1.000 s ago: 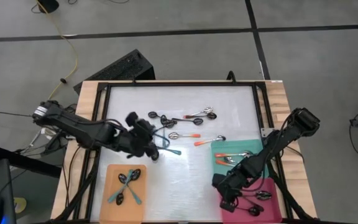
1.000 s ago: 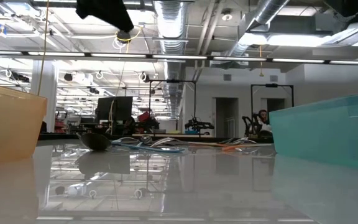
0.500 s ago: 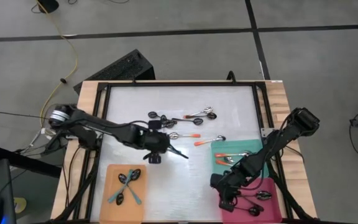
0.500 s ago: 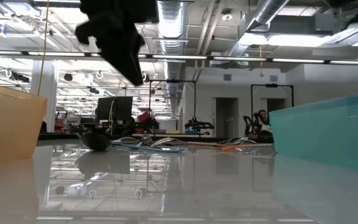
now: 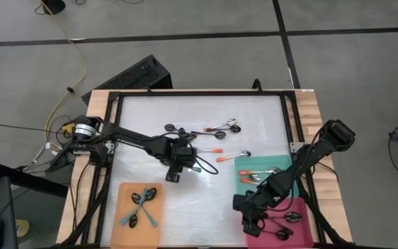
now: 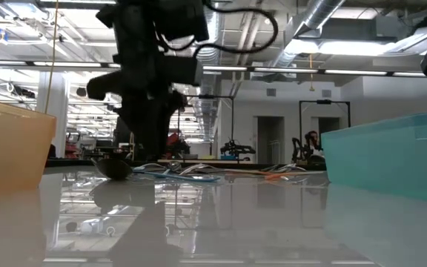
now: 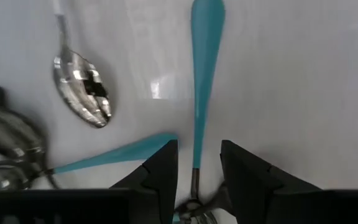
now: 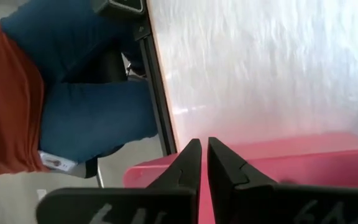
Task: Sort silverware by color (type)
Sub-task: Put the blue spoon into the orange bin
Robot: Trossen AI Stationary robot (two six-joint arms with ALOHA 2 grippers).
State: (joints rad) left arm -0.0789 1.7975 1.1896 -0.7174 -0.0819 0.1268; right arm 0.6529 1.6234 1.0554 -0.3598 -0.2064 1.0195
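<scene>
Loose spoons (image 5: pixel 216 138) with teal, orange-red and metal handles lie flat on the white table mid-field. My left gripper (image 5: pixel 183 158) points down over them and is open. In the left wrist view its fingers (image 7: pixel 160 171) stand on either side of a teal spoon handle (image 7: pixel 204 62) without touching it. A second teal handle (image 7: pixel 117 157) and a silver spoon (image 7: pixel 82 93) lie beside it. My right gripper (image 5: pixel 249 223) hangs shut over the pink tray (image 5: pixel 302 207) with nothing between its fingers (image 8: pixel 188 158).
The orange tray (image 5: pixel 126 194) at the near left holds teal spoons. The teal tray (image 5: pixel 282 162) holds orange-handled ones and the pink tray dark ones. A black frame (image 5: pixel 199 93) rims the table. A person (image 8: pixel 61 93) sits past the table's near edge.
My left gripper has gone toward the table's right edge and come down to the loose spoons in the middle, turning from a slant to pointing nearly straight down. The spoons have stayed where they lay. My right arm has kept still.
</scene>
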